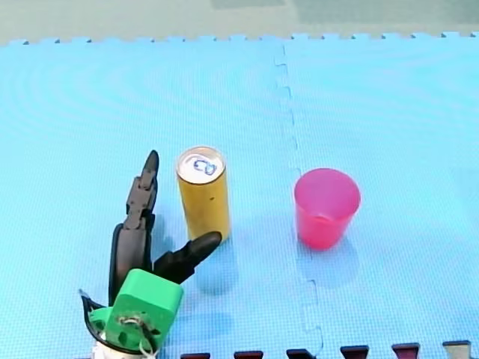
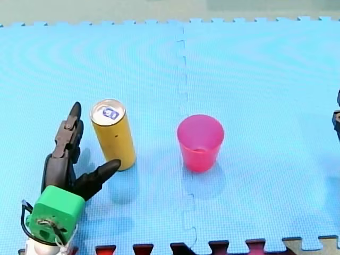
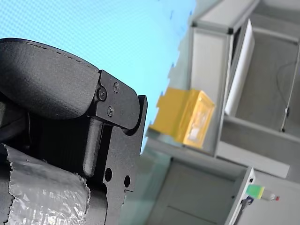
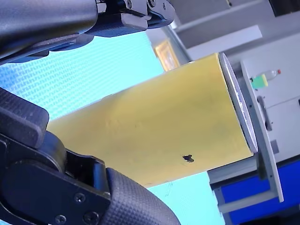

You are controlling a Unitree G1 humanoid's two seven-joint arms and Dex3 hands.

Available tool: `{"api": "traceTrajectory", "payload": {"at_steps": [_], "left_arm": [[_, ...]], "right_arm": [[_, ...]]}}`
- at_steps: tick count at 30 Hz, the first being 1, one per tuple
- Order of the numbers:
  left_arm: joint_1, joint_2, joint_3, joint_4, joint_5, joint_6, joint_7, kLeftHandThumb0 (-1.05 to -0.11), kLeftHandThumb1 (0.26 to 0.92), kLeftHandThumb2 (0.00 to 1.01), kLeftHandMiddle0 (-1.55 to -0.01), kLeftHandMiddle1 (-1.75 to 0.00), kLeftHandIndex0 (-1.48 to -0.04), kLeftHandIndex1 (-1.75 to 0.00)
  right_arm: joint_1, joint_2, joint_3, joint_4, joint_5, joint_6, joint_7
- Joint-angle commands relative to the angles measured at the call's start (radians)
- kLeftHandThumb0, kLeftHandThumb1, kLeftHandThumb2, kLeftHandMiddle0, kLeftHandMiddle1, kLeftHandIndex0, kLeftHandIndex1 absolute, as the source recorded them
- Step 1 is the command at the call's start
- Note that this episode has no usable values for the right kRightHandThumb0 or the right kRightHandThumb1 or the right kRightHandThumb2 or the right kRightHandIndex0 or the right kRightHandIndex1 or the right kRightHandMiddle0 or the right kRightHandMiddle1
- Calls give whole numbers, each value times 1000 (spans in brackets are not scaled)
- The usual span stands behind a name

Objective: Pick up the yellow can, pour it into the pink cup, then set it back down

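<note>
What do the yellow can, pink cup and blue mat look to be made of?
Tall yellow can: likely thin metal, with a matt painted wall and a shiny silver lid with a pull tab. Pink tapered cup: probably plastic, smooth with a thin rim. Blue mat: seemingly foam, with a fine dimpled texture and jigsaw-toothed edges. The robot's left hand is open beside the can.

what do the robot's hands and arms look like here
Left hand, by the yellow can: black, three jointed fingers, a bright green block and looped black cable at its wrist. Right hand: a dark sliver at the right edge.
</note>
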Motion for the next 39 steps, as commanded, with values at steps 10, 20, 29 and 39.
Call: {"api": "traceTrajectory", "payload": {"at_steps": [10,20,29,39], "left_arm": [[-18,-2,6,44,12,-5,19,-1048,776,0,-187,0,-146,0],[-32,6,6,78,25,-28,35,-1048,790,6,-190,-1,-147,-1],[-48,-3,13,104,19,-31,38,-1048,793,5,-192,-2,-152,-3],[-54,-7,21,115,10,-42,25,-1048,789,1,-193,-2,-156,-3]], "right_arm": [[0,-8,0,-1,0,1,0],[0,-7,2,-1,-1,0,-2],[1,-7,1,-1,0,-1,-1],[2,-8,2,-2,-2,-1,-4]]}}
